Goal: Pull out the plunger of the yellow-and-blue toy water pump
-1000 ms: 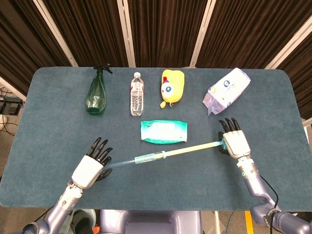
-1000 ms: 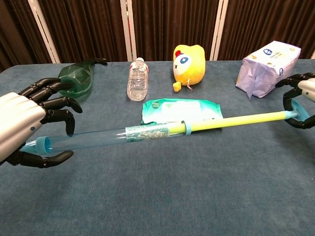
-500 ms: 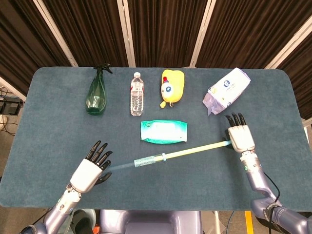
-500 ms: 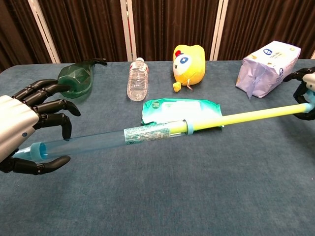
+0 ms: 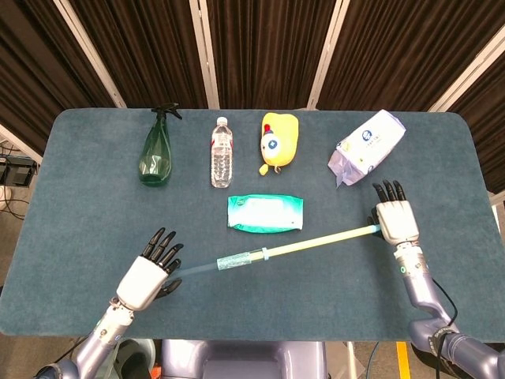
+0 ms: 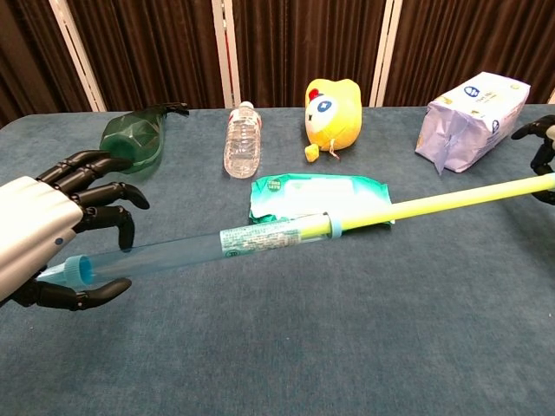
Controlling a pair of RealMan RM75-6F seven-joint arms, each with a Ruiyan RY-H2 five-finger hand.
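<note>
- My left hand (image 6: 39, 238) at 8 o'clock: fingers loosely around blue barrel (image 6: 173, 250)
- My right hand (image 5: 396, 220) at 3: fingers grip yellow plunger (image 6: 451, 201)
- Risk: overpulling frees plunger

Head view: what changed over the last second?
The right hand moved outward, drawing the yellow plunger rod further out of the clear blue pump barrel, which the left hand holds by its end. The pump stays above the table. Background items unmoved.

teal table (image 5: 79, 197), wipes pack (image 5: 265, 212), water bottle (image 5: 222, 153)
</note>
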